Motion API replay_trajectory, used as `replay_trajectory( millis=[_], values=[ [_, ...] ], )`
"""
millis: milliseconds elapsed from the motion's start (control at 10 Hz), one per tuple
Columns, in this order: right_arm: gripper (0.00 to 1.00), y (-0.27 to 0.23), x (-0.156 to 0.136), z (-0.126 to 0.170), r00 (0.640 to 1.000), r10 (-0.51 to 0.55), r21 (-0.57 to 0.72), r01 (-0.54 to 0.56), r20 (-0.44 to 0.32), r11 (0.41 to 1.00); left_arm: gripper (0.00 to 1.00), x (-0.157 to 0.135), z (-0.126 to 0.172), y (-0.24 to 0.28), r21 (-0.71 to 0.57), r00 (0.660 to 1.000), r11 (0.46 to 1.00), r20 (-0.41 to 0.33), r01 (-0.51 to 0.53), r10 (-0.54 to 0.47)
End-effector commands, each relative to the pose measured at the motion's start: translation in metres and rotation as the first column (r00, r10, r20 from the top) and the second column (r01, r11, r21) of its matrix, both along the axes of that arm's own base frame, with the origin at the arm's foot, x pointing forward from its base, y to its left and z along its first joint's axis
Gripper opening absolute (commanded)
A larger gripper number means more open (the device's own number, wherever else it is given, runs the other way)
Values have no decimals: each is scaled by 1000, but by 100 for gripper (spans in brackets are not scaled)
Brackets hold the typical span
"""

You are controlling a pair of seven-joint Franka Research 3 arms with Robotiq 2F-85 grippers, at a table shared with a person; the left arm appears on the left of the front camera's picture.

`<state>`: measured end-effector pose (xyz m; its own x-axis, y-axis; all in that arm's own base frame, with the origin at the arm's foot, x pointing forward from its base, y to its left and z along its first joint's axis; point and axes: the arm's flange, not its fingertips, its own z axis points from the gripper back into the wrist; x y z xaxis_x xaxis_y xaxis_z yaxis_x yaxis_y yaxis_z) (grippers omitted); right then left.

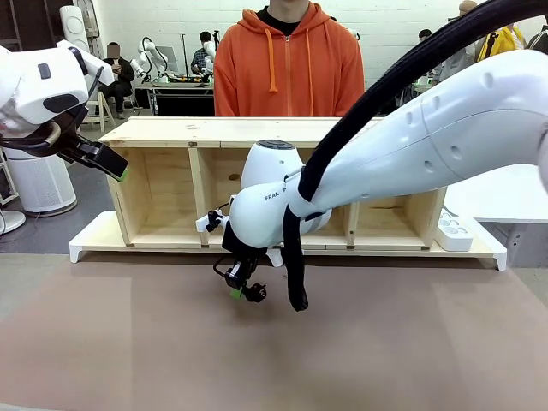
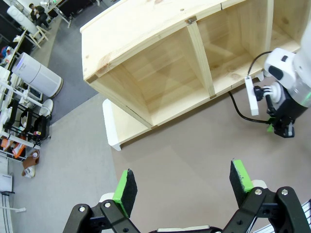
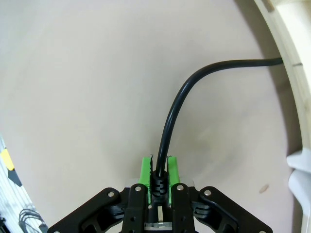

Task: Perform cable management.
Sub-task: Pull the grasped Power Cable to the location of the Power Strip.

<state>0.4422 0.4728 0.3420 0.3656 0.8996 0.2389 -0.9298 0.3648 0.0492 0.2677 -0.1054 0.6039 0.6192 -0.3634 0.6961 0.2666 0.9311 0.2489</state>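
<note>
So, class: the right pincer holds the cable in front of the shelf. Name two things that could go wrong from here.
1. The right pincer grips the cable by its ribbed end only; a tug might slip it free.
2. The cable curves away to the shelf edge; pulling could snag it there.

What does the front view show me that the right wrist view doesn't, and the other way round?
Front, not right wrist: a person in an orange hoodie behind the whole wooden shelf, a white power strip at its right end, and the left jaws raised at the side. Right wrist, not front: a close look at the black cable pinched between the green pads and curving off to the shelf's base. Both: the right jaws, shut, low over the brown table.
</note>
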Motion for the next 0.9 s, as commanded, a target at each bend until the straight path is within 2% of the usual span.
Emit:
replay_trajectory(
  millis=[0, 400, 800],
  values=[
    [17, -20, -32, 4, 996, -72, -20, 73, 61, 997, 100, 2, 1, 0, 4, 1000, 1000, 13, 7, -7],
    [17, -36, -72, 19, 981, -136, 2, 137, 142, 991, 100, 2, 1, 0, 4, 1000, 1000, 13, 7, -7],
    [17, -50, -115, 31, 941, -248, 41, 245, 229, 969, 100, 2, 1, 0, 4, 1000, 1000, 13, 7, -7]
  ],
)
